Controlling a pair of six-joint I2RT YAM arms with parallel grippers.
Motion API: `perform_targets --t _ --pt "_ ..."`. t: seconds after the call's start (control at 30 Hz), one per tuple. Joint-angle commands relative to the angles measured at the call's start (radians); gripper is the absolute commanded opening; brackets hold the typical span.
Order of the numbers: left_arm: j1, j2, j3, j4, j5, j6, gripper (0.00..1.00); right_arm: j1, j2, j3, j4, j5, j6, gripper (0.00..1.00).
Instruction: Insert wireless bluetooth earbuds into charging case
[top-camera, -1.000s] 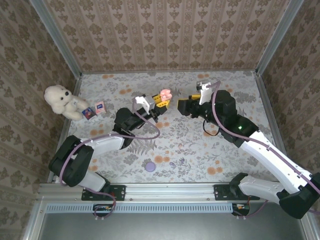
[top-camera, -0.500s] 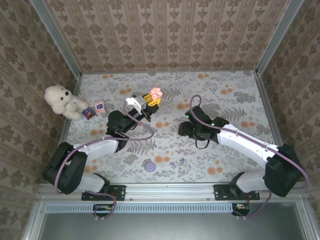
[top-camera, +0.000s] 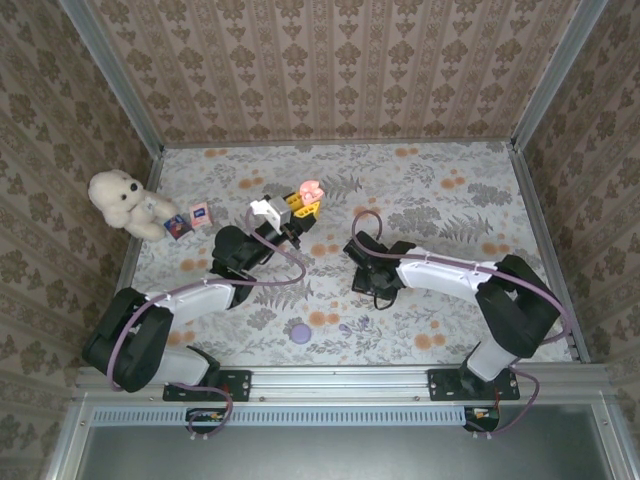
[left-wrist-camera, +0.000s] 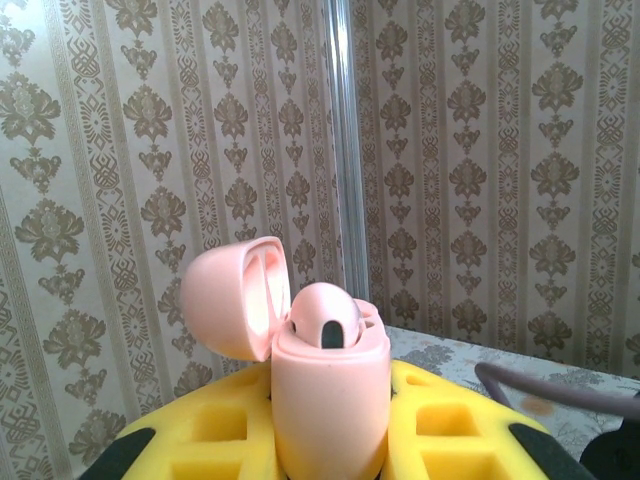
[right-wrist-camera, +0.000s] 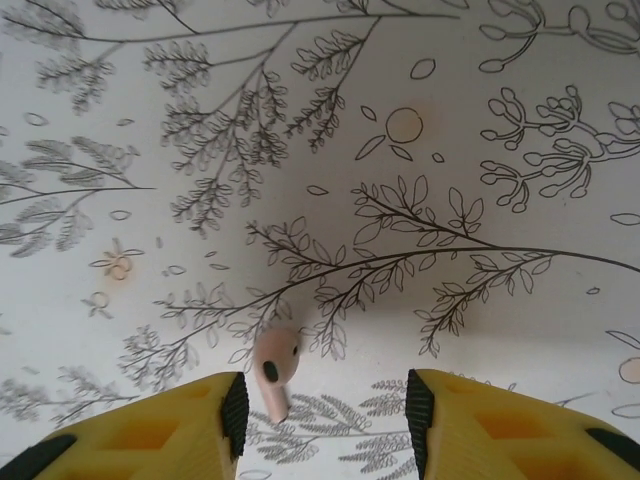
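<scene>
the left fingers (left-wrist-camera: 195, 438), yellow and blocky, are clenched on the pink charging case (left-wrist-camera: 330, 400), one on each side of its lower body. the case stands upright in that grip with its lid (left-wrist-camera: 235, 298) swung open to the left, and one earbud (left-wrist-camera: 325, 320) is seated in the top. seen from above, the case (top-camera: 312, 190) is held up over the middle of the flowered tabletop (top-camera: 450, 200), at the end of the left arm (top-camera: 200, 290). the right fingers (right-wrist-camera: 150, 435) are released and stand apart, low over the tabletop, not grasping anything. the second earbud (right-wrist-camera: 276, 368) lies on the cloth between them, much closer to one finger's black pad, stem towards the camera; whether it touches that pad cannot be told. the right arm (top-camera: 440, 272) reaches in low from the right. a white teddy bear (top-camera: 120, 200) sits at the far left edge, and a small purple disc (top-camera: 299, 331) lies near the front rail.
</scene>
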Motion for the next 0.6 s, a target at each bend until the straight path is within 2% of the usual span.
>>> perform_targets --t 0.0,0.57 --pt "0.007 -0.023 -0.009 0.053 0.002 -0.003 0.00 0.009 0.044 0.039 -0.003 0.031 0.023 0.47" --pt "0.008 -0.022 -0.014 0.060 0.004 0.000 0.00 0.047 0.138 0.093 0.006 0.021 -0.006 0.44"
